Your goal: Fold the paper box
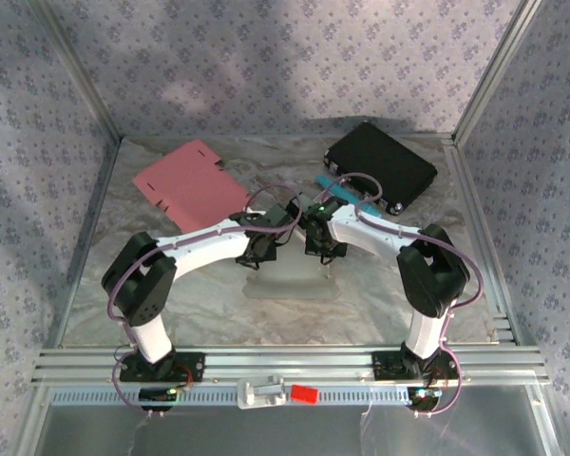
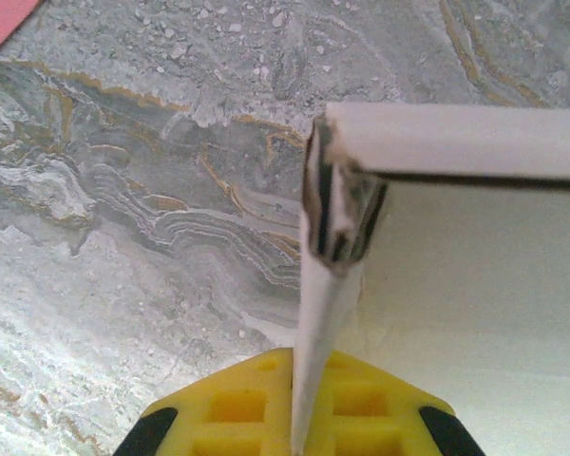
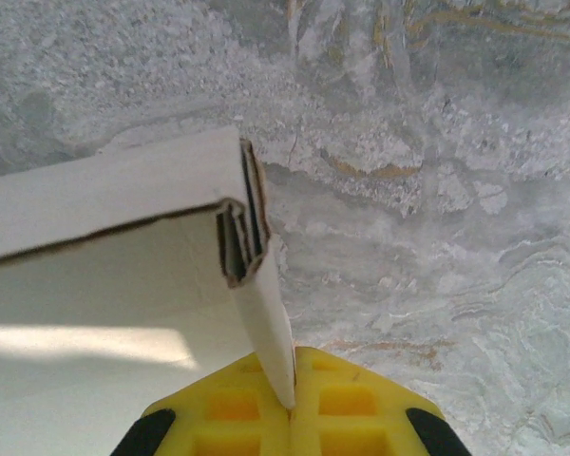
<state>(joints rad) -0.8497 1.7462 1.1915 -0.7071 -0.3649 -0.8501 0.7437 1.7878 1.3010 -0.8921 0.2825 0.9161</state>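
- Marble table point(image 1: 361, 304), white box point(image 1: 285, 283) mid frame.
- Left gripper point(image 2: 294, 423), right gripper point(image 3: 293, 404) each pinch a wall.
- Looks like wall-folding; next needs a slow, even push.

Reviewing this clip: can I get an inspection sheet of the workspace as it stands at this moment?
Surface: marbled table, no spills seen.
Job's things: white paper box at the centre between the two arms, side walls raised.
Clutter: pink cardboard sheet lying flat at far left; black case at far right, with a teal object beside it.
Grippers: left gripper shut on a wall of the white paper box near a corner; right gripper shut on a box wall near another corner.
Cables: purple cables loop along both arms, clear of the box.
Surroundings: patterned walls, aluminium frame, red piece on the front rail.
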